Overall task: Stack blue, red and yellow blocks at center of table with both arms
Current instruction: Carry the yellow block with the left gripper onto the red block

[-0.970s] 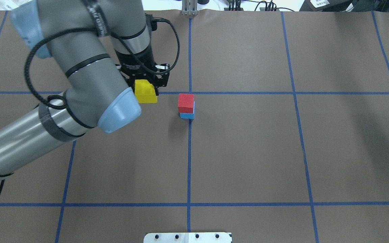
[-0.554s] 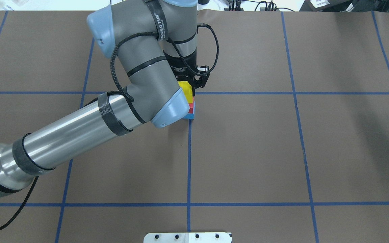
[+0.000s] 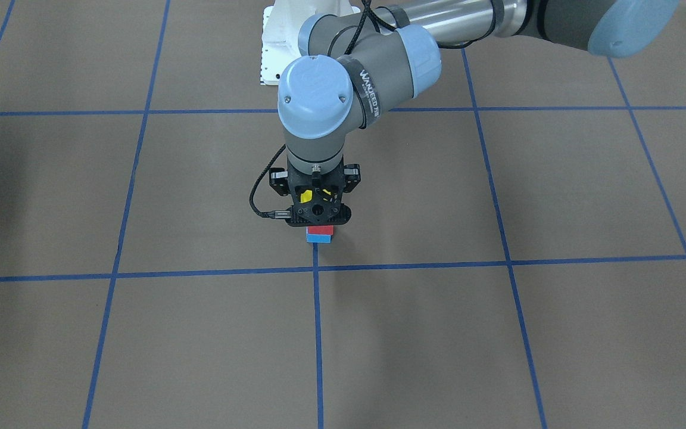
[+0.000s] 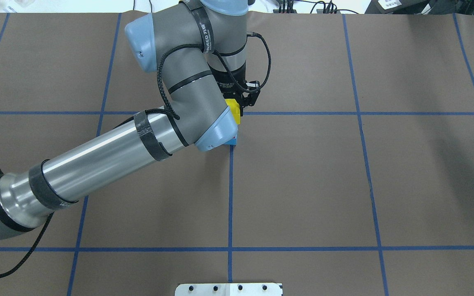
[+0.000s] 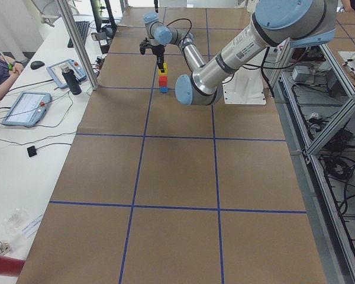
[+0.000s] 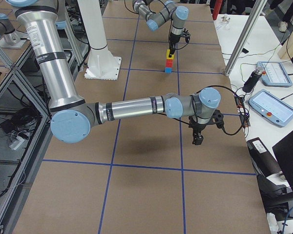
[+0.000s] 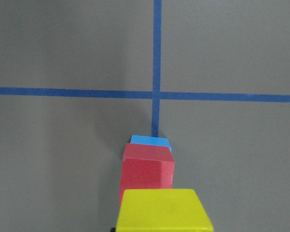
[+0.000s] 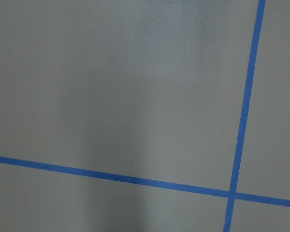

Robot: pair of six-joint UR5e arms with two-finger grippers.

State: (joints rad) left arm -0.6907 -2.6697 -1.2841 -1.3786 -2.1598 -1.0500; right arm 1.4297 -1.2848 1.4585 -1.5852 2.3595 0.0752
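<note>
Three blocks are lining up in one column at the middle of the counter (image 4: 344,185), well apart from every edge and corner. I am using my left pincer (image 3: 318,210) here, and its fingers are clamped on the yellow block (image 7: 163,210), one on each side. That leaves the block's underside free to settle onto the stack.

I am holding it directly over the red block (image 7: 147,169), which is sitting on the blue block (image 7: 150,140). Yellow is not yet touching red but hanging just above it. In the wrist view red is sitting slightly askew on blue, with a strip of blue showing past its far edge. So I judge I should be lowering squarely and letting go gently rather than dropping.

The stack is standing just beside a crossing of the blue tape lines (image 4: 294,113), which I take to be marking the centre the task is asking for.

My right pincer (image 6: 198,139) is hanging over bare counter near the operators' edge, toward the right end and well apart from the stack. It is probably parked there to keep clear. I cannot tell whether its fingers are apart or together.

As for writing, the black strap (image 3: 370,90) around my left wrist joint is showing white letters that read roughly "WANJEED". The print on the pincer body is too small to make out, and the blocks are carrying no markings.
</note>
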